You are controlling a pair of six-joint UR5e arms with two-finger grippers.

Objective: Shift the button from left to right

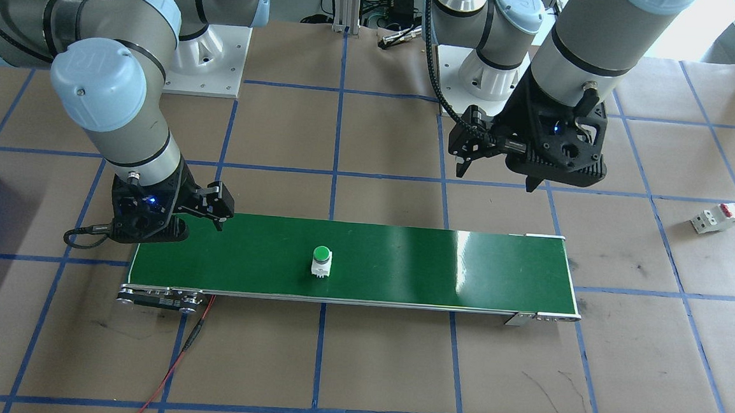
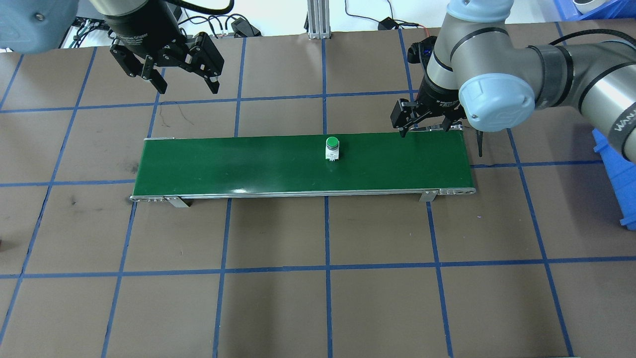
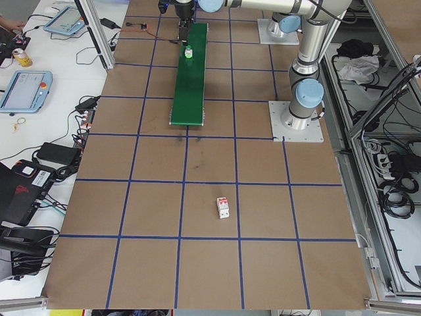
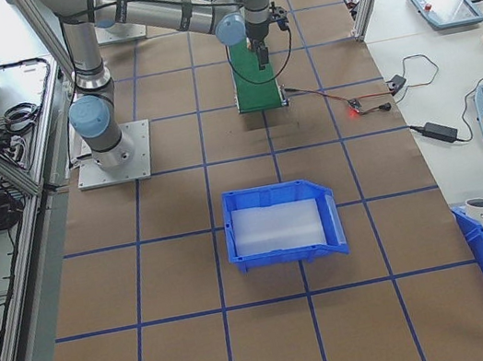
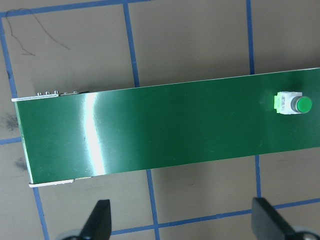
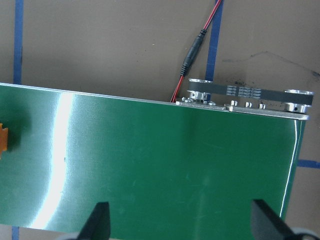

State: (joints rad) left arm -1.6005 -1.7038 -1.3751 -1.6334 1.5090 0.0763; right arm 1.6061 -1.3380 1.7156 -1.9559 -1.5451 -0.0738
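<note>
Round-capped green button (image 1: 321, 260) on glossy green belt (image 1: 402, 260) — both arms' fingers (image 2: 164, 79) (image 2: 431, 130) spread wide, empty.

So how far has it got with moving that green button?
Roughly halfway: the button stands mid-belt on the green conveyor, held by neither hand. The left hand hangs open, clear of the belt. The right hand waits open over its end; the pickup remains.

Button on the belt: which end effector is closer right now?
Right. The right end effector hangs over the belt's right end, near the button. The left end effector sits high off the belt, toward its left end.
</note>
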